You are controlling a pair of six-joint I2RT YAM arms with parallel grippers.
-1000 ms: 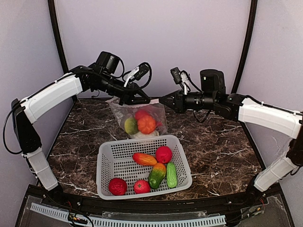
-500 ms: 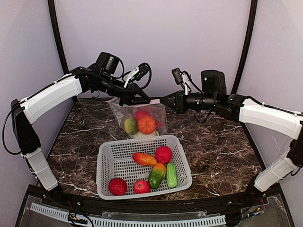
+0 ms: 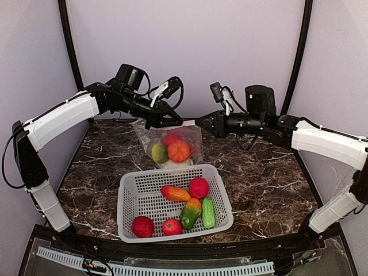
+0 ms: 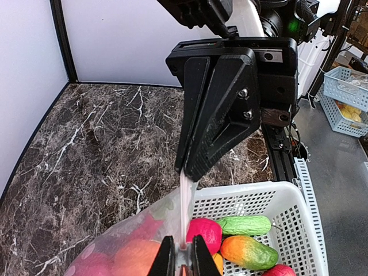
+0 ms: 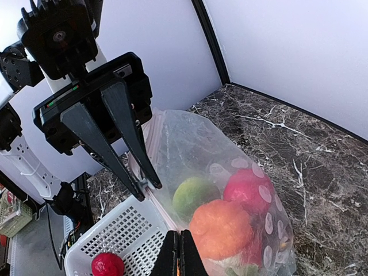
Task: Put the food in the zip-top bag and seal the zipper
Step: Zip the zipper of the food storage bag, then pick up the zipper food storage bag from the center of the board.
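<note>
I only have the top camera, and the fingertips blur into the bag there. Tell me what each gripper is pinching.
Observer: In the left wrist view, the left gripper is shut on the zipper.
Operator: Now the right one.
Observer: The right gripper pinches the same zipper further along, and it runs straight between the two.
Operator: Say where the bag's bottom sits.
Observer: In the right wrist view, the bag appears to lie with its lower side on the table, beside the basket.
</note>
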